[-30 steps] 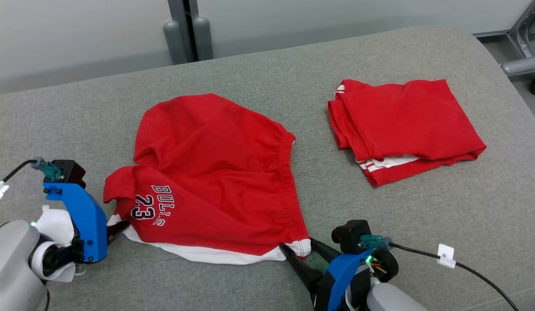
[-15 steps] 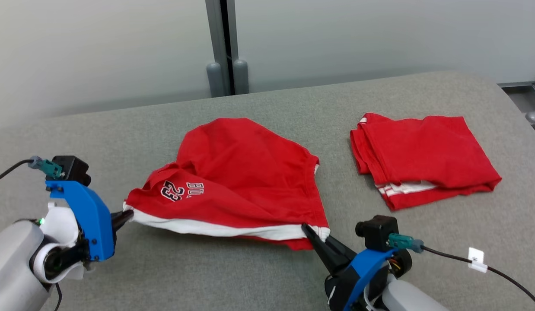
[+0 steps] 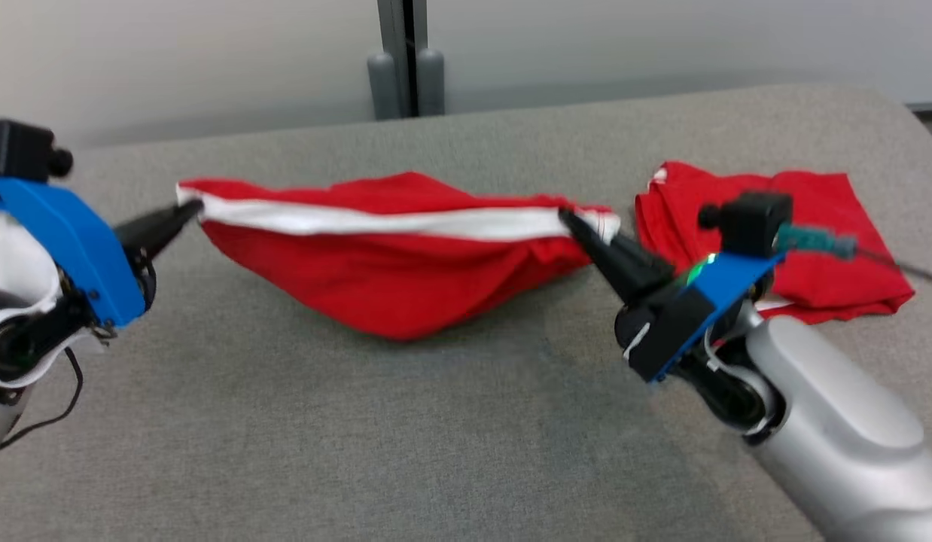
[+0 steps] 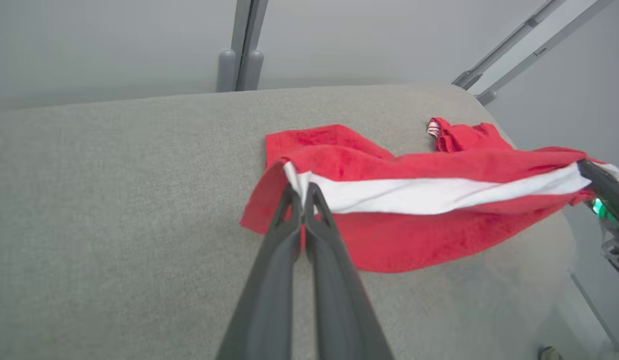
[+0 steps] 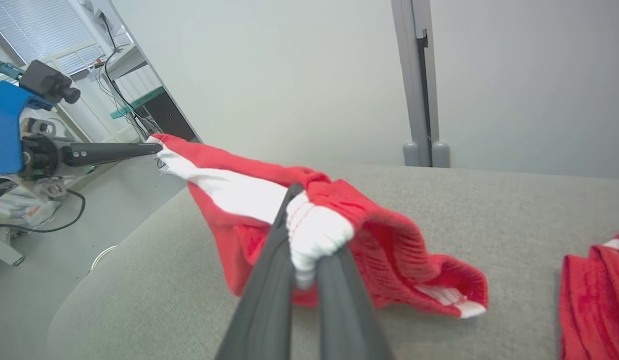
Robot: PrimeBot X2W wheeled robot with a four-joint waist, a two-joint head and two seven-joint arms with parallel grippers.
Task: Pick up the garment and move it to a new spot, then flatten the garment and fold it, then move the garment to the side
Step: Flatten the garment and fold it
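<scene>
The garment (image 3: 391,278) is a pair of red shorts with a white band, stretched in the air between both grippers above the grey cushion. My left gripper (image 3: 191,208) is shut on its left corner; in the left wrist view the fingers (image 4: 302,192) pinch the white band of the garment (image 4: 419,220). My right gripper (image 3: 575,220) is shut on the right corner, and in the right wrist view its tips (image 5: 302,235) clamp bunched white cloth of the garment (image 5: 389,250). The lower red part sags down to the cushion.
A second red garment (image 3: 820,226) lies folded at the right of the grey cushion (image 3: 360,436), partly behind my right arm. A grey post (image 3: 406,60) stands behind the cushion's far edge. Desks and cables (image 5: 114,75) show beyond my left arm.
Both grippers shut on the garment's near corners and lifted it off the cushion, stretching the white band taut. The head camera has shifted as well.
</scene>
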